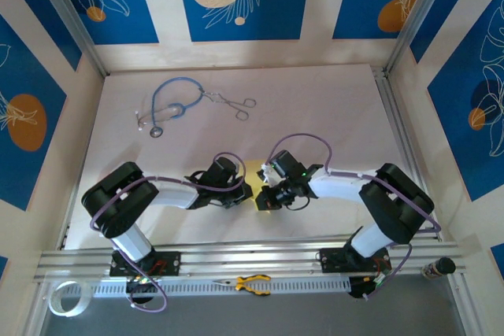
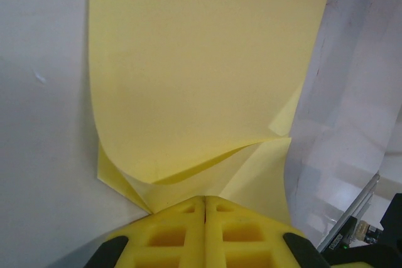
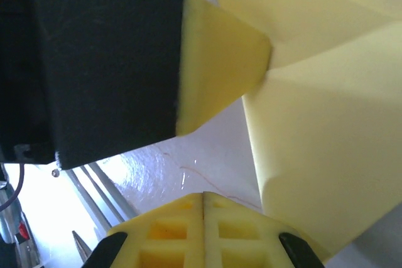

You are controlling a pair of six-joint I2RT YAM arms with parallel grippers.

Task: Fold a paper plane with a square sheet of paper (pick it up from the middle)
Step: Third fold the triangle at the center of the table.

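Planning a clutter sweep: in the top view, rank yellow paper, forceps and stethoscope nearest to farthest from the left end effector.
From the left end effector:
1. square sheet of paper, at its tip.
2. forceps, straight beyond it.
3. stethoscope, back left.

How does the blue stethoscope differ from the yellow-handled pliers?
The stethoscope is long, looped blue tubing; the pliers are a short rigid tool with yellow handles. The stethoscope lies far back on the white table; the pliers lie on the near ledge off the table. Both lie flat and untouched.

High rear view, wrist cameras near paper [image 2: 207, 80]
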